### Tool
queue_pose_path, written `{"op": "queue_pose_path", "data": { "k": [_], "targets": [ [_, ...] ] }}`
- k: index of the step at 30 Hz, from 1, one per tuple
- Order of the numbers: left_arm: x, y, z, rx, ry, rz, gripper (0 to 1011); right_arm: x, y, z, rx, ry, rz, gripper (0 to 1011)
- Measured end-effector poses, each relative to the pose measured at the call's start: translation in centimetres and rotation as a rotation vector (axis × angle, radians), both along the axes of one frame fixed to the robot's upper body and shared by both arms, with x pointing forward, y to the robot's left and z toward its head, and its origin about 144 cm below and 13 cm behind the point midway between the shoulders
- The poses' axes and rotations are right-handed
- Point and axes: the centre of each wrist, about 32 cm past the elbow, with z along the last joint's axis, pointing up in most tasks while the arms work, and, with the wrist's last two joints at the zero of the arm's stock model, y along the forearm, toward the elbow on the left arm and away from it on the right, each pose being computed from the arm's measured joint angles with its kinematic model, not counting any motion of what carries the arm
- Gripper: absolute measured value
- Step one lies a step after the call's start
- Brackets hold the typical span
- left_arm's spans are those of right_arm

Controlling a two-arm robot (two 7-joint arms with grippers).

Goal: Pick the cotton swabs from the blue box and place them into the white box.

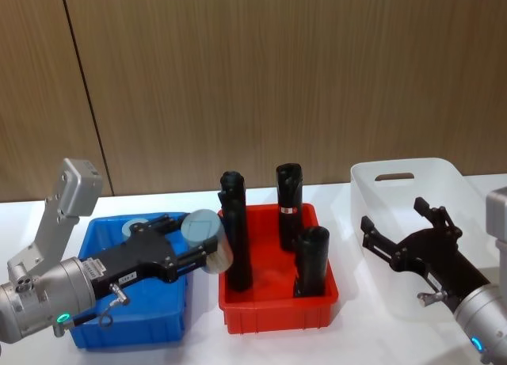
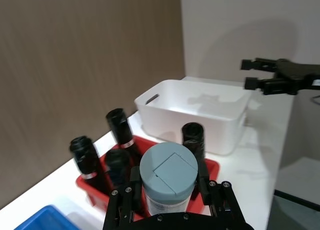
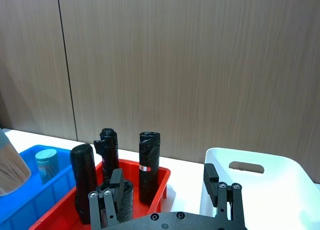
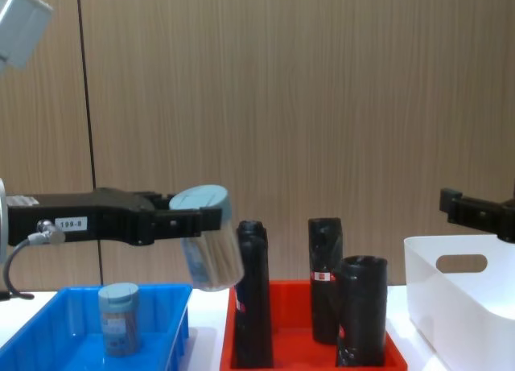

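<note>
Head view: nearest the robot, the left end effector (image 1: 192, 242) is closed round a tub of cotton swabs (image 1: 203, 227), which is held tilted in the air above the gap between the blue box (image 1: 170, 321) and the red bin (image 1: 277, 313). The right end effector (image 1: 396, 217) is spread wide over the near left corner of the white box (image 1: 444, 171). On the table (image 1: 356, 333), the blue box is set toward the left end, the red bin in the middle and the white box toward the right end. Four black rolls (image 1: 311, 258) are stood upright in the red bin. In the chest view a second tub (image 4: 119, 316) is seen standing in the blue box, where the head view has the left arm across that box.
</note>
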Motion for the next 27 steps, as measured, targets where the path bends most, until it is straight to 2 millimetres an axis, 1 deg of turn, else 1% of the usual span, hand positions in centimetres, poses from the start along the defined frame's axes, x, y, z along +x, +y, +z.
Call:
{"op": "queue_pose_path", "data": {
  "k": [7,15,27],
  "targets": [
    [0.8,0.3,0.1,-0.038,-0.002,-0.120,660,0.0,0.0,0.0,0.000,0.000,0.000,1002],
    [1.4,0.6,0.1,-0.054,0.000,-0.213,660,0.0,0.0,0.0,0.000,0.000,0.000,1002],
    [1.6,0.9,0.2,-0.043,0.008,-0.258,660,0.0,0.0,0.0,0.000,0.000,0.000,1002]
  ]
}}
